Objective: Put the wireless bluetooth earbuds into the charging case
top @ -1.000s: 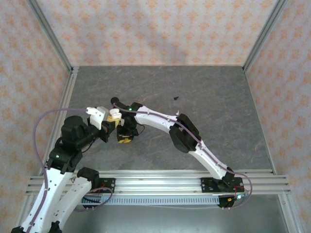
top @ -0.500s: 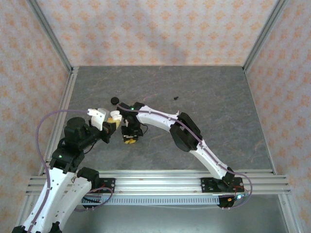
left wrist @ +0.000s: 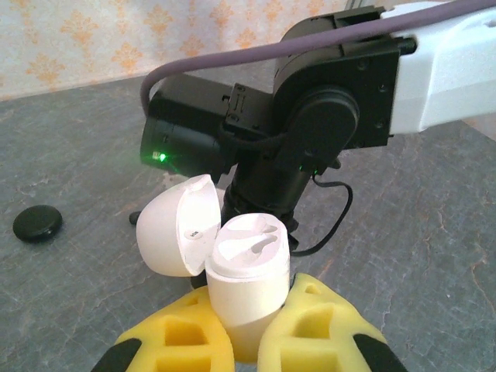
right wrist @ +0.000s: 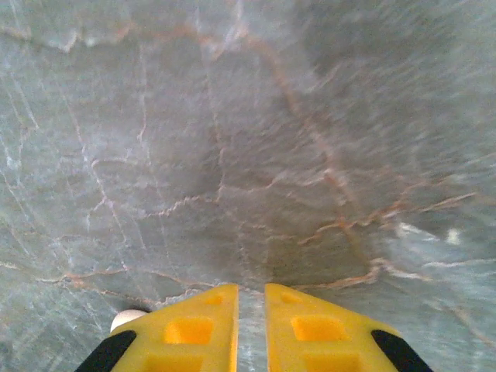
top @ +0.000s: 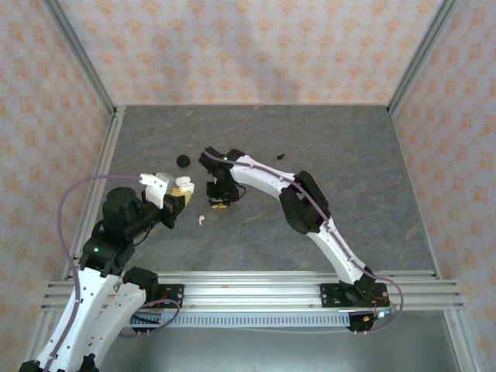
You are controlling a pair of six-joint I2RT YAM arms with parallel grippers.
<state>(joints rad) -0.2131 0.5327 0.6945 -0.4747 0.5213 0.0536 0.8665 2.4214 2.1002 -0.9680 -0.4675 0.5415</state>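
Top external takes in the grey, marble-veined table (top: 349, 194). At its near left, the left gripper (left wrist: 248, 341) is clamped on the open white plastic charging case (left wrist: 248, 267), whose lid is hinged back and whose two sockets are empty. The right gripper (right wrist: 252, 298) hangs just beside it, jaws almost together on nothing. A tiny white earbud (top: 201, 219) lies on the table between the arms; the pale blob beside the right gripper's left finger is probably it. To pick it up well, spread the jaws, centre over the bud, descend squarely and pinch gently.
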